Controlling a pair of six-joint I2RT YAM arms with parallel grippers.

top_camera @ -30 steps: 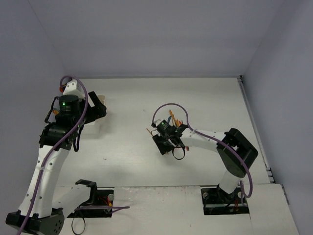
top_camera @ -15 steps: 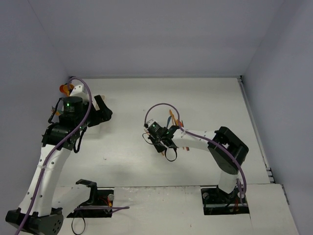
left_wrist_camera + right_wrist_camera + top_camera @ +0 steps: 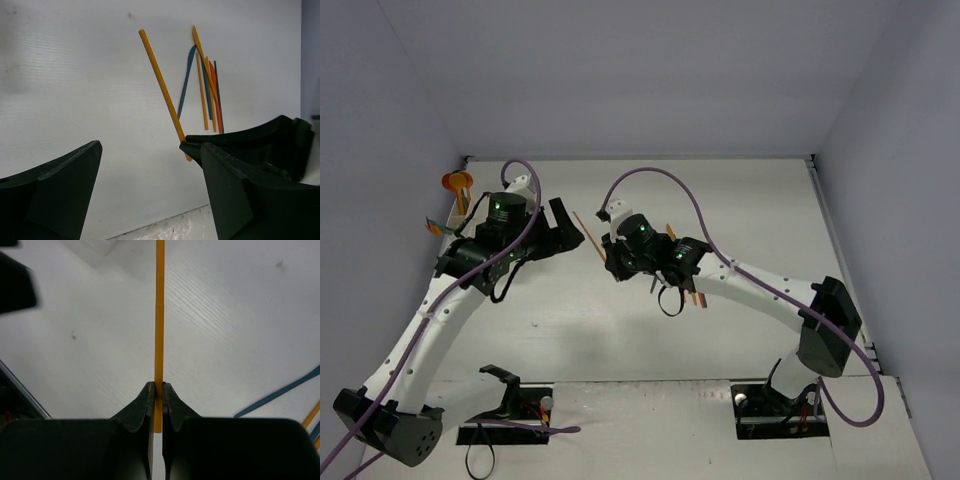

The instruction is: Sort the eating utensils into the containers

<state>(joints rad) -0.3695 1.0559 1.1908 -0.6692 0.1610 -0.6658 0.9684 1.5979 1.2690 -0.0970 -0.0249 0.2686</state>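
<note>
Currently: right gripper (image 3: 156,387) pinching the orange stick (image 3: 159,315), held aloft just left of the utensil pile (image 3: 207,95), left gripper (image 3: 145,150) spread alongside; pick looks done, next likely handover or carry to a container.

Matt orange stick (image 3: 159,315), seemingly plastic; white table (image 3: 240,315) faintly grained; fingers (image 3: 140,410) smooth, dark.

No text, label, brand, number or sign can be read in any of the views.
</note>
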